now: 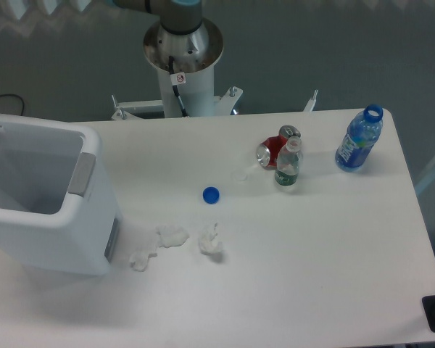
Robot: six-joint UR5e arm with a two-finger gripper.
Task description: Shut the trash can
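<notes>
Trash can (43, 217) sits far left on table (312, 275), top open, no lid seen over it. Mid: tissue wads (175, 243), blue cap (211, 194). Right: can, 2 bottles. Gripper out of shot, so can't tell grip state. Step: approach; next, find the lid and swing it shut.

Robot lab, arm pedestal (183, 54), white table (312, 254)
</notes>
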